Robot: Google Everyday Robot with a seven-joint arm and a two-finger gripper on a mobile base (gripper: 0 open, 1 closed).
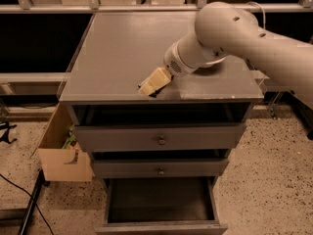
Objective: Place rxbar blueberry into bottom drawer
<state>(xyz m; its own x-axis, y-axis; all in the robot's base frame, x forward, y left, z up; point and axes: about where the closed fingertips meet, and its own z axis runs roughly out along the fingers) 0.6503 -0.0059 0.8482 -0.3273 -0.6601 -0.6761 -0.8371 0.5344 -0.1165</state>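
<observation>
The gripper [152, 83] is shown at centre frame, lowered onto the cabinet top [122, 48] near its front edge; whether it is spread or pressed together cannot be told. A dark sliver at its tip, apparently the rxbar blueberry [139, 87], is mostly hidden. The bottom drawer [159, 199] is seen pulled open at bottom centre.

Arm [254, 38] extended — tool [148, 87] angled downward.

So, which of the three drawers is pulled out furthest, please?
The bottom drawer: its dark inside lies exposed, while the two knobbed ones above sit further in. The tool is at the front edge of the cabinet top.
</observation>
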